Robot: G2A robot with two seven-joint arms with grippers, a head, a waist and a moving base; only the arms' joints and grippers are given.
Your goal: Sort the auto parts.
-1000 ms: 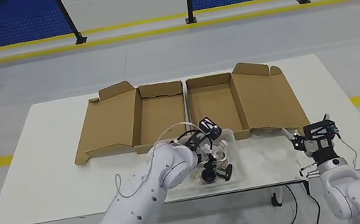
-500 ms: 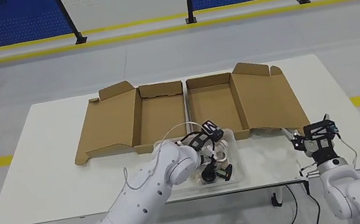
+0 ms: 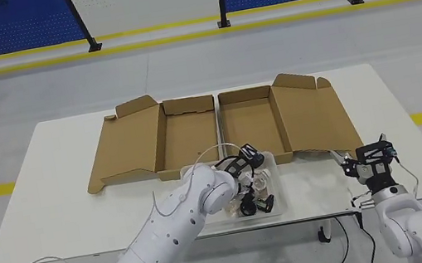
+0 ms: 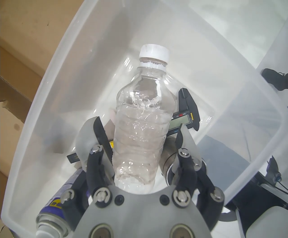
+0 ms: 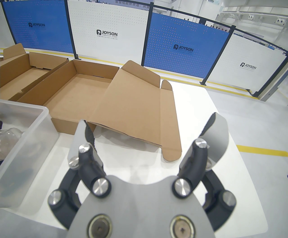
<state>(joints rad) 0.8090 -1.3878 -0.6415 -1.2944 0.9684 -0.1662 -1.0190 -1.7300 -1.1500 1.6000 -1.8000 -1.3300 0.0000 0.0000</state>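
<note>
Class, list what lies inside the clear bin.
In the bin: a bottle, a caliper partly behind it, a spray can and a metal part. The bottle covers the caliper's middle.

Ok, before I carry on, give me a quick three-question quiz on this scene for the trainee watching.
1. True or false: the right gripper is open above the table.
2. Which tool shows behind the water bottle inside the clear bin? A: digital caliper. B: wrench. C: tape measure.
3. How many open cardboard boxes stand on the table?
Key: 1 true; 2 A; 3 two.
</note>
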